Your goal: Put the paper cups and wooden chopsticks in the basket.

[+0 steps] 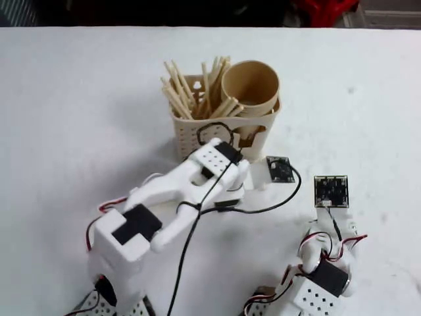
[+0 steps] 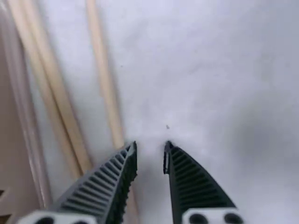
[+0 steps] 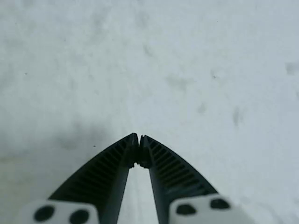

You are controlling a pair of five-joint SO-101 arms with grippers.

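The basket [image 1: 186, 135] stood on the white worktop [image 1: 79, 99]. It held a bundle of chopsticks [image 1: 187, 92] leaning on one side and stacked paper cups [image 1: 251, 89] next to them. The left arm [image 1: 177, 197] reached up to the basket's near wall. The left claw [image 2: 149, 148] was slightly parted with nothing between its tips, and chopsticks lay just beside it. The right claw [image 3: 139, 142] was closed tip to tip, gripping nothing, above the worktop.
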